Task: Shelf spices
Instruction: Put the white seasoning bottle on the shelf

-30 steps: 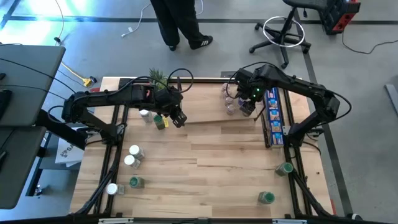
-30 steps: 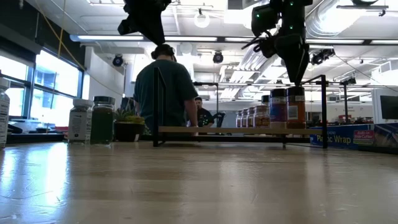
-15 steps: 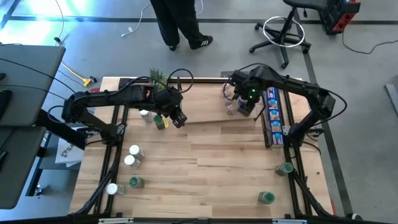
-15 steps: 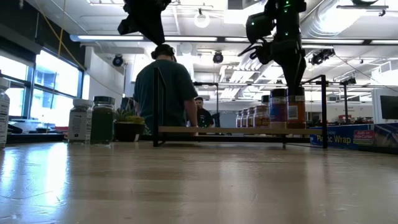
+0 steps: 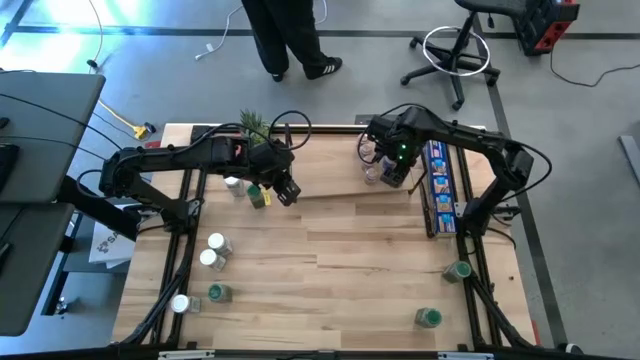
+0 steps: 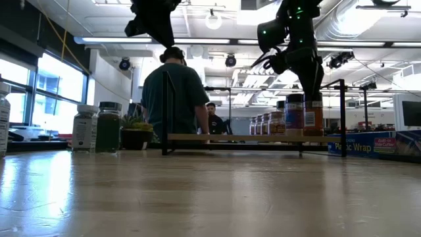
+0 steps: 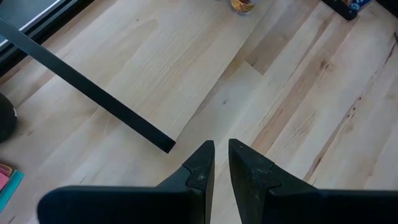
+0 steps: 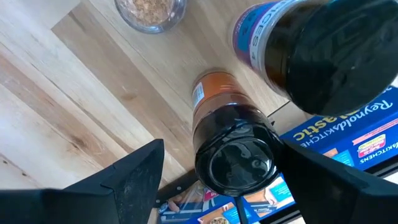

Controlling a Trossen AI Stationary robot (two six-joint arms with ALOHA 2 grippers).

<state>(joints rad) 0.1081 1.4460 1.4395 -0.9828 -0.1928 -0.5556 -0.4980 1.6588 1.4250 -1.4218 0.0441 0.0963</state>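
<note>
We see the right end effector (image 8: pixel 217 180) spread wide above an orange-labelled, black-capped spice jar (image 8: pixel 233 149) at the right end of the shelf (image 5: pixel 330 185), gripping nothing. The left end effector (image 7: pixel 221 165), nearly closed and empty, hovers over the shelf's left part. Other spice jars (image 5: pixel 212 250) stand on the table (image 5: pixel 340 270).
</note>
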